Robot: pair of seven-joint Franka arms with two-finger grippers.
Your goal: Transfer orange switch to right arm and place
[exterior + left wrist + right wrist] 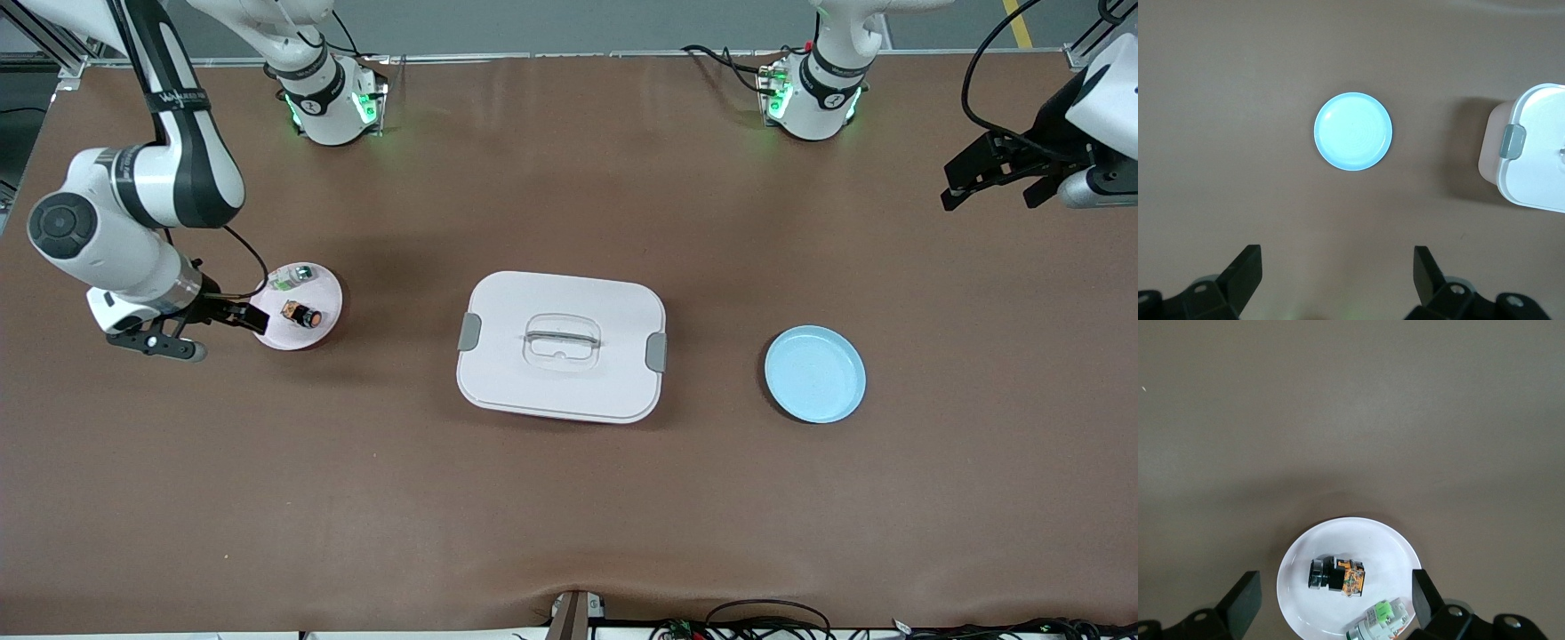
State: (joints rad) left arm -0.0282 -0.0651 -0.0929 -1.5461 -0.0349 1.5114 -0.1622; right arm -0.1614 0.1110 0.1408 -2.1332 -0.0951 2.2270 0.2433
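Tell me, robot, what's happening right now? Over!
Right gripper open, low beside the white plate. Left gripper open, waiting high at its table end. Orange switch lies on the white plate, untouched. Nothing blocking it.

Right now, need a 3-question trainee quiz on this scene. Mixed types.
1. True or false: the orange switch lies on the blue plate.
2. Which pincer is by the white plate? A) left B) right
3. Fill in: the lidded box sits between the two ____.

Key: 1 false, it lies on the white plate beside a clear part. 2 B, the right pincer, open; the left pincer, also open, hangs over bare table at its own end. 3 plates.
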